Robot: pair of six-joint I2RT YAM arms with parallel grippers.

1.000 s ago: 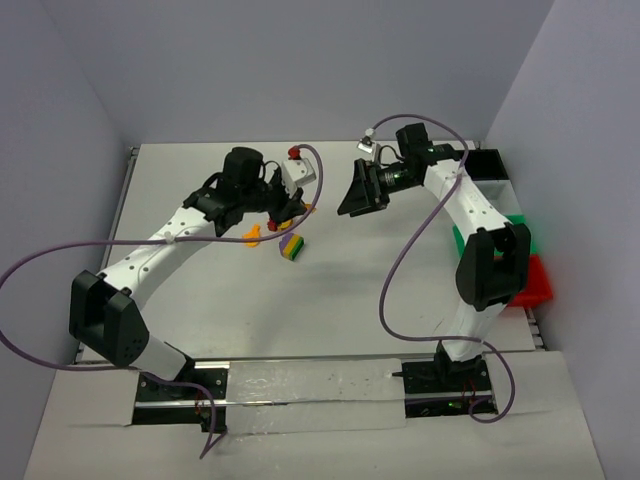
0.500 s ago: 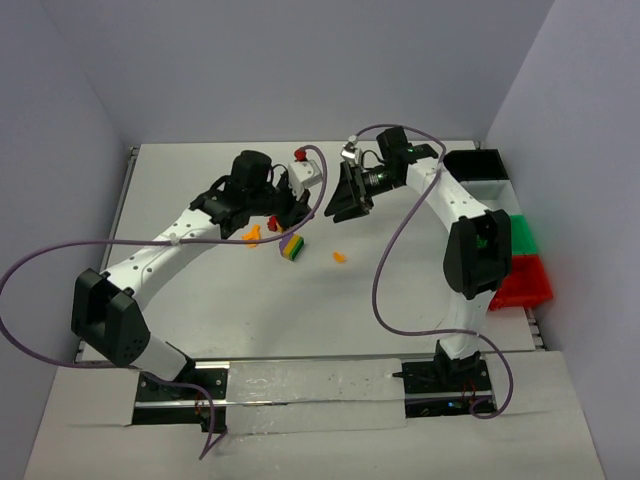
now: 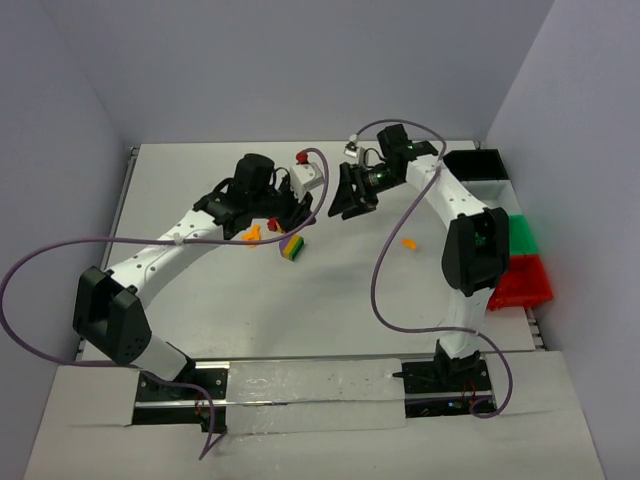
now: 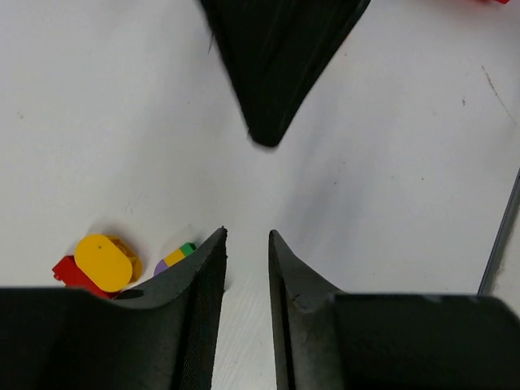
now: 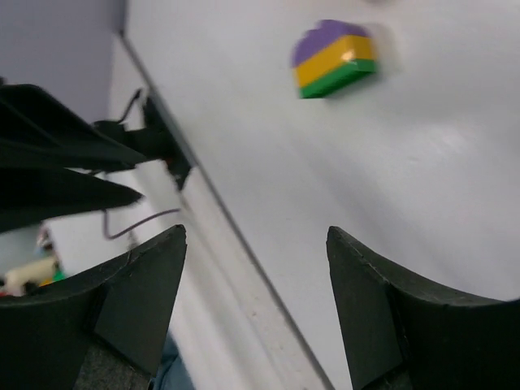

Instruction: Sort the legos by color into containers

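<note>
Legos (image 3: pixel 272 224) you can count surely on the counter (image 3: pixel 200 300): two orange (image 3: pixel 252 234) (image 3: pixel 408 242), one red (image 4: pixel 67 271), one yellow, one striped block (image 3: pixel 292 247). Four bins (image 3: pixel 520 232). Left claw (image 4: pixel 248 236) barely parted, right claw (image 5: pixel 256 244) wide; both empty.

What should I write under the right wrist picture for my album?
Right end effector, open, hovers over the white table near a purple-yellow-green lego block.
</note>
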